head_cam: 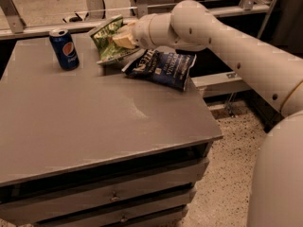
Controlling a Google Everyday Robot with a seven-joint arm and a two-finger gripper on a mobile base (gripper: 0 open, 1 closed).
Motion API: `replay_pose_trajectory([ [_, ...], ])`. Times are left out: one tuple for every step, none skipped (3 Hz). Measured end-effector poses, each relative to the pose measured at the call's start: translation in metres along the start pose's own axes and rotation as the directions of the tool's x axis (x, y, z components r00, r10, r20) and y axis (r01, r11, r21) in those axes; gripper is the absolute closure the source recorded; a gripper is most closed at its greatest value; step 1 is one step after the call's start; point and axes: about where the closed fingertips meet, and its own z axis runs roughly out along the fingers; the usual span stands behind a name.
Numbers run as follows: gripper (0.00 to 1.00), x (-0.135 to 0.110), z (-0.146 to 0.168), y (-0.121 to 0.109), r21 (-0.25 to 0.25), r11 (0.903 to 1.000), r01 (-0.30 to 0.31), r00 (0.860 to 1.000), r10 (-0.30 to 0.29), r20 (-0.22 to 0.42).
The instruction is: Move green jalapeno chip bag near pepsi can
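Note:
The green jalapeno chip bag [110, 39] is held at the far side of the grey table [85, 122], tilted, with its lower edge close to the tabletop. My gripper [124, 36] is shut on the bag's right side, at the end of the white arm reaching in from the right. The pepsi can [64, 49] stands upright at the table's far left, a short gap to the left of the bag.
A dark blue chip bag [163, 66] lies on the table's far right, just right of and below the green bag. The table's right edge drops to a speckled floor. Drawers run along the table's front. A rail and an office chair stand behind.

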Motion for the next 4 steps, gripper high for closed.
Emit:
replay_pose_trajectory([
  [1.00, 0.003, 0.025, 0.013, -0.056, 0.9982, -0.018, 1.000, 0.019, 0.020],
  [1.00, 0.000, 0.049, 0.029, -0.123, 0.9921, -0.024, 0.999, 0.029, 0.043],
  [1.00, -0.007, 0.066, 0.043, -0.177, 0.9838, -0.027, 0.998, 0.038, 0.056],
  [0.84, -0.008, 0.069, 0.049, -0.199, 0.9791, -0.042, 0.998, 0.052, 0.047],
])
